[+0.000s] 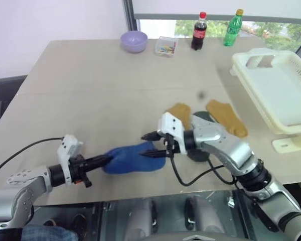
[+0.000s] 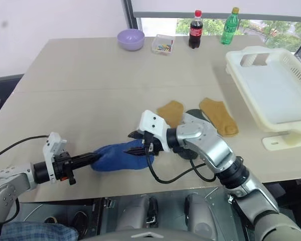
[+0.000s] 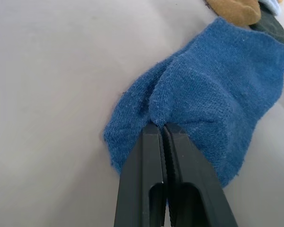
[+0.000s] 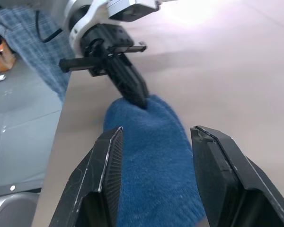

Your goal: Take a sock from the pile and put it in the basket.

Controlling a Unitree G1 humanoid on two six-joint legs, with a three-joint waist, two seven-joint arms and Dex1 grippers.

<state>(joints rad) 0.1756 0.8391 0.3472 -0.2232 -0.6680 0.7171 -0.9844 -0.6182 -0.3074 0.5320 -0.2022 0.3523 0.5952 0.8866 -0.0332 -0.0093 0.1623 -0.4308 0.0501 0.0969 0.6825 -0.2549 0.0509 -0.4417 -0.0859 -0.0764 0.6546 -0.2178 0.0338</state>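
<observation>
A royal blue sock point(image 1: 133, 158) lies near the table's front edge, apart from the pile. My left gripper point(image 1: 109, 159) is shut on that sock's left end; the left wrist view shows the black fingers point(image 3: 146, 156) pinching a fold of blue sock point(image 3: 217, 94). From the right, my right gripper point(image 1: 148, 145) reaches over the sock's other end, jaws open, one finger on each side of the fabric point(image 4: 151, 161). The pile sits just behind: two mustard socks point(image 1: 179, 113) point(image 1: 227, 116) and a dark green one point(image 1: 203, 118). The cream-white basket point(image 1: 261, 108) stands at the right edge.
At the table's far side stand a lilac bowl point(image 1: 134, 41), a small clear box point(image 1: 166, 46), a cola bottle point(image 1: 198, 31) and a green bottle point(image 1: 232, 27). Bare tabletop stretches between the socks and those. The table's front edge runs just below both grippers.
</observation>
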